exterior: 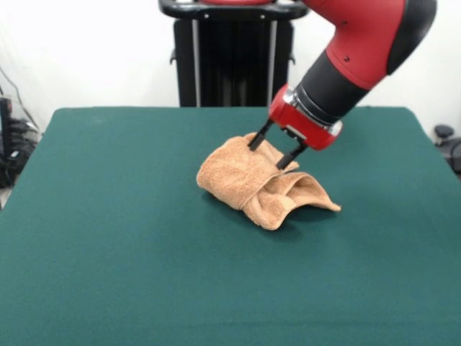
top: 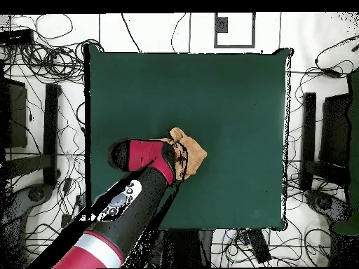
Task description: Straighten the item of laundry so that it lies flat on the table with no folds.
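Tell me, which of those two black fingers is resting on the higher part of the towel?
The finger nearer the black pedestal. It meets the towel at its raised hump, while the other finger reaches lower, into the crease.

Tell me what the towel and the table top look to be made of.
Towel: soft terry cloth, orange-tan, going by its nubbly looped surface and limp bunched folds. Table: dark green matte covering, probably felt or similar fabric; it shows no shine, and its weave cannot be made out.

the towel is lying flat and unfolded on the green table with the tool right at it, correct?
Not flat: the front view shows the towel bunched and folded over itself on the green table. The tool is right at it, tips at its top fold.
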